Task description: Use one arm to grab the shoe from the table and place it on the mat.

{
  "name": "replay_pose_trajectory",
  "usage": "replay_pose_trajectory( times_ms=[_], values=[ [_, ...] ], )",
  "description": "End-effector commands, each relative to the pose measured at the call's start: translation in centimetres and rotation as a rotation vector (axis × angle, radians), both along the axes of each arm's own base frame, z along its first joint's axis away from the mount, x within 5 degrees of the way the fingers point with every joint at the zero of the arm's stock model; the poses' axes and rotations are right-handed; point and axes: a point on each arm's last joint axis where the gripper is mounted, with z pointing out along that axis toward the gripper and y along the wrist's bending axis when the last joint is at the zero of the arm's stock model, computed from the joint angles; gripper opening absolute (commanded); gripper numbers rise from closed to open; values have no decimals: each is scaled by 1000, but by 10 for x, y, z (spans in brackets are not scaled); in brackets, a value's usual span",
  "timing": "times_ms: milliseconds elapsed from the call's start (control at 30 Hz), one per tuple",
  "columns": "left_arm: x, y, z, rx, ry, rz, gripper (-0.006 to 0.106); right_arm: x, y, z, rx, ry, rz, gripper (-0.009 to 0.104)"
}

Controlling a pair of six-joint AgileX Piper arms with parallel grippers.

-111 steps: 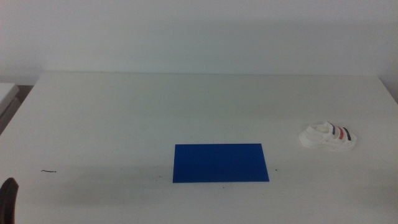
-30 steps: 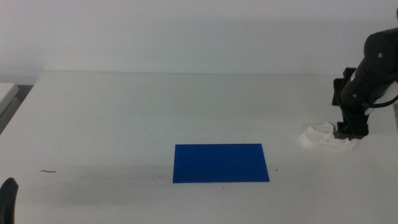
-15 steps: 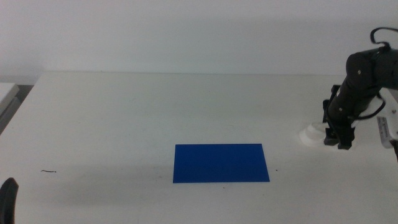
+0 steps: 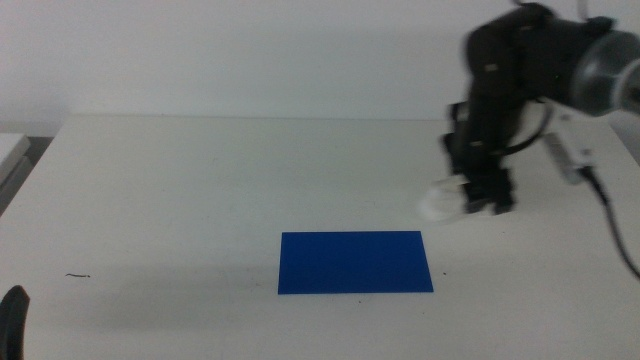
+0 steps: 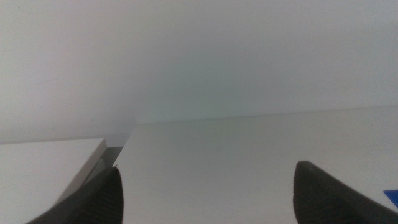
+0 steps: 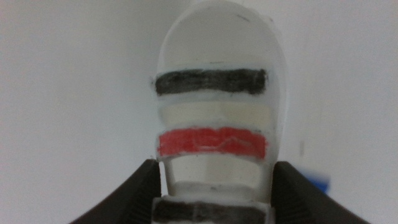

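— Middle view first. Anything lying on the mat (image 4: 355, 262)?

— Nothing at all: bare dark blue, flat on the white table (image 4: 200, 190), near the front centre.

— And the shoe (image 4: 445, 200)?

— Up off the tabletop, blurred, white heel pointing toward the left side. Just beyond the mat's far right corner and above it, not touching it. Clamped in the right gripper (image 4: 488, 197), with the black arm (image 4: 515, 80) coming in from the right and bending down over it.

— Left gripper (image 4: 12, 318)?

— Only a dark sliver at the bottom left edge, well apart from both mat and shoe.

— Left wrist view, then.

— Two dark jaw tips rising wide apart, nothing between them. Beyond them just white tabletop, its far edge, and a pale wall. A tiny blue corner of the mat (image 5: 392, 195) at one side.

— Right wrist view?

— Filled by the shoe (image 6: 214, 106) seen from above: rounded white toe farthest from the camera, then a dark stripe, a pale strap, a red stripe, and another dark stripe nearest the camera. Right gripper (image 6: 214, 199) closed on it, one dark jaw pressed against each flank at the strapped middle. Jaw gap only as wide as the shoe. Pale table blurred beneath, and a small blue patch of the mat (image 6: 318, 185) beside one jaw.
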Motion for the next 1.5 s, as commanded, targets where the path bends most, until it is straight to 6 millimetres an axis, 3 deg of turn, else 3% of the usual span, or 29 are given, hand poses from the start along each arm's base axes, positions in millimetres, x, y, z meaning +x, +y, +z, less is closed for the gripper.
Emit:
replay_pose_trajectory(
  times_ms=[0,67,167,267,333,600,833,967,1200,1467],
  values=[
    [0,0,1,-7,-7,-2,94,-18,34,11,-5,-9,84,-2],
    [0,0,1,-7,-7,-2,94,-31,63,14,17,-40,160,-2],
    [0,0,1,-7,-7,-2,94,-45,90,12,46,-63,206,-2],
    [0,0,1,-7,-7,-2,94,-49,100,6,59,-47,221,-2],
    [0,0,1,-7,-7,-2,94,-51,103,2,42,-20,334,-2],
    [0,0,1,-7,-7,-2,94,-56,101,0,-189,98,1294,-2],
    [0,0,1,-7,-7,-2,94,-49,103,1,-338,50,1684,-2],
    [0,0,1,-7,-7,-2,94,-48,112,0,-434,-27,2142,-2],
    [0,0,1,-7,-7,-2,94,-51,124,-7,-501,-200,2777,-2],
    [0,0,1,-7,-7,-2,94,-49,123,-28,-405,-142,2836,-2]
  ],
)
